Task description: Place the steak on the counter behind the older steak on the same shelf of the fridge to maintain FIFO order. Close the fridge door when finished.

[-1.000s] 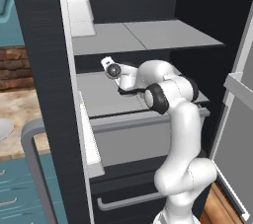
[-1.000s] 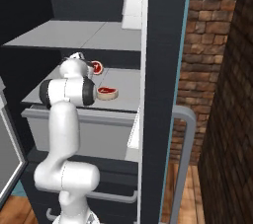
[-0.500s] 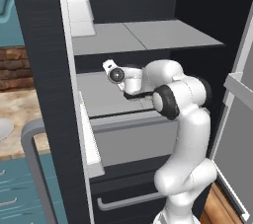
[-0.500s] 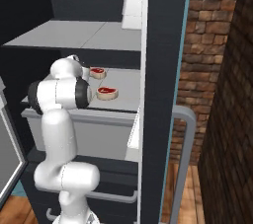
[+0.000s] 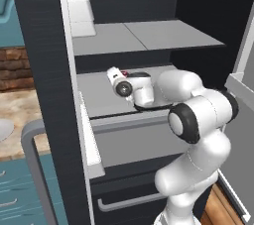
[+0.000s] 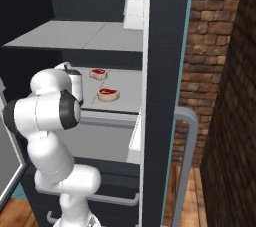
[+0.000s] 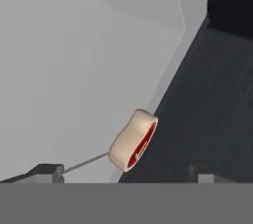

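Observation:
Two small raw steaks lie on the light-grey shelf (image 6: pixel 127 78) inside the fridge (image 6: pixel 165 46). The steak (image 6: pixel 98 73) sits toward the back, and the older steak (image 6: pixel 109 93) lies in front of it, nearer the shelf's edge. In the hand view my gripper (image 7: pixel 126 173) is open, its fingertips (image 7: pixel 47 170) spread wide. One steak (image 7: pixel 133 139), seemingly the rear one, rests free on the shelf (image 7: pixel 74 70) a short way beyond them, touching neither. My hand (image 5: pixel 130 84) hovers low over the left half of the shelf (image 5: pixel 99 97).
The open fridge door (image 5: pixel 42 70) with its grey bar handle (image 5: pixel 34 169) stands on the left; the other door (image 5: pixel 243 75) is at the right. A white bin (image 5: pixel 79 13) sits on the inside of the open door, level with the upper shelf. The beige counter (image 5: pixel 17 115) lies left, beyond the door.
The jaws have spread wider and let go of the rear steak, which settled slightly on the shelf. My hand has drawn back toward the shelf's front, and the elbow swung out to the right.

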You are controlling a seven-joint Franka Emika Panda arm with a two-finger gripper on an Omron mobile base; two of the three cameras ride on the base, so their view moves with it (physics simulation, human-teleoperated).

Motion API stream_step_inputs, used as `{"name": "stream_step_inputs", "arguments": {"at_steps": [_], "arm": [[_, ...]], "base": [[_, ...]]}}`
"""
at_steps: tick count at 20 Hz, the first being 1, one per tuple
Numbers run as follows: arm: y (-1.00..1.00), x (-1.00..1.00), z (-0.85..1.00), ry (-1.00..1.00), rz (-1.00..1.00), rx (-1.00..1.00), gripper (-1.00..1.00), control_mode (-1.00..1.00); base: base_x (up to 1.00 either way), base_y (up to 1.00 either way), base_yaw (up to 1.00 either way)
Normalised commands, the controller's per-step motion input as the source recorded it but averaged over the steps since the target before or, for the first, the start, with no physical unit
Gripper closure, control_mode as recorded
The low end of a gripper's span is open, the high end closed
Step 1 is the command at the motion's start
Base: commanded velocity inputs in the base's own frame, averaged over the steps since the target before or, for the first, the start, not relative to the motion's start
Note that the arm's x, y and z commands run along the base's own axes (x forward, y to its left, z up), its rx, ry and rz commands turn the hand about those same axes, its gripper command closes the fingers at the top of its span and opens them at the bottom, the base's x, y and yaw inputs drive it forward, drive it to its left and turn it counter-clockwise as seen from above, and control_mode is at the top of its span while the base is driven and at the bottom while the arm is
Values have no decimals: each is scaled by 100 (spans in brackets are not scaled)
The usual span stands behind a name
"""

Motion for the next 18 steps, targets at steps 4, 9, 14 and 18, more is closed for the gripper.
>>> {"name": "stream_step_inputs", "arguments": {"at_steps": [4, 9, 14, 18], "arm": [[0, -87, 69, 6, -11, 3, -100, -100], [0, -88, 67, 15, -13, 8, -100, -100], [0, -99, 56, 16, -13, 10, -100, -100], [0, -100, 59, 14, -12, 11, -100, -100]], "base": [[0, 0, 0], [0, 0, 0], [0, 0, 0], [0, 0, 0]]}}
